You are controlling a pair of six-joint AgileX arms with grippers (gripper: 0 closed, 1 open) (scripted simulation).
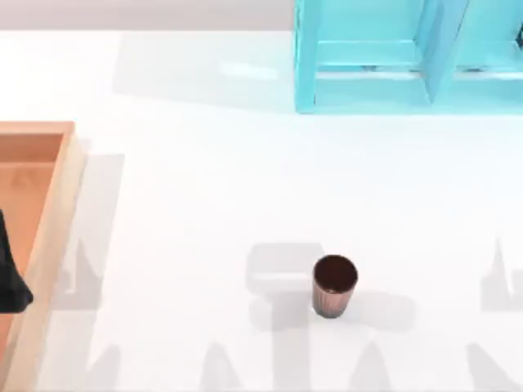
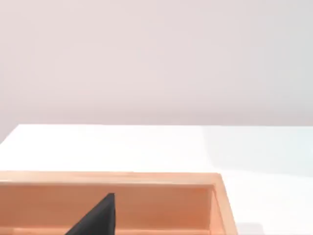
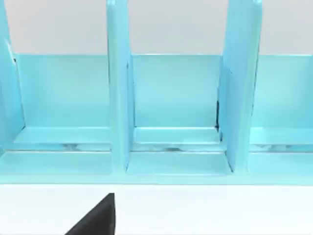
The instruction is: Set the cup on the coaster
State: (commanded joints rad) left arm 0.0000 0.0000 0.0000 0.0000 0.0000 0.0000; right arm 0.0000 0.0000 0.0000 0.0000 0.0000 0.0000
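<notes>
The cup is a small reddish-brown ribbed tumbler with a dark inside, standing upright on the white table, near the front and right of centre. A flat pale grey square, apparently the coaster, lies just to its left, and the cup's base sits at that square's right edge. At the table's left edge, over the wooden tray, a dark part of my left arm is far from the cup. A black tip of my left gripper points over the tray. A black tip of my right gripper faces the blue rack.
A shallow wooden tray runs along the left side of the table. A light-blue rack with upright dividers stands at the back right. White tabletop lies between them, with grey shadows along the front edge.
</notes>
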